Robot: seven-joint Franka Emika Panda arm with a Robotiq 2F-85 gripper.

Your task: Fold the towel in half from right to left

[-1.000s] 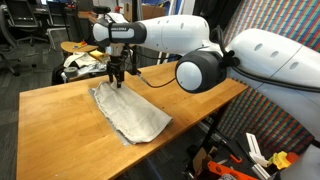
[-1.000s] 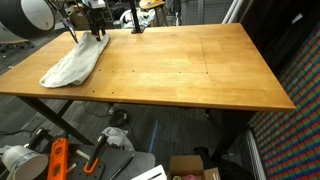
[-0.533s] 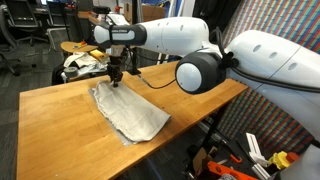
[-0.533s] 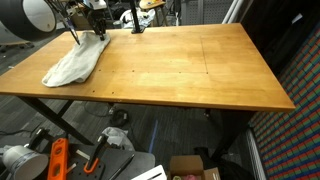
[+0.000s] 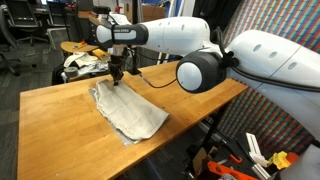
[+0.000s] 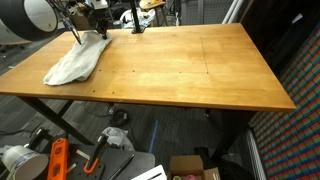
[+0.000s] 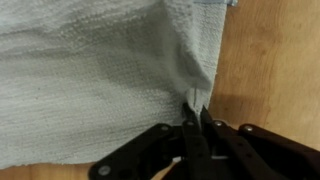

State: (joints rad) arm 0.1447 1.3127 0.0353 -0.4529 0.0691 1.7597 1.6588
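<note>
While the gripper (image 7: 197, 108) sits clamped on just a thin ridge of the towel (image 7: 90, 80), any lift risks the cloth slipping free.

Bright, even indoor light lies on the worktop (image 5: 60, 120) with faint shadows and mild sheen in both exterior views, while the wrist view is grainy, its pincer (image 7: 197, 110) dark and blurred.
</note>
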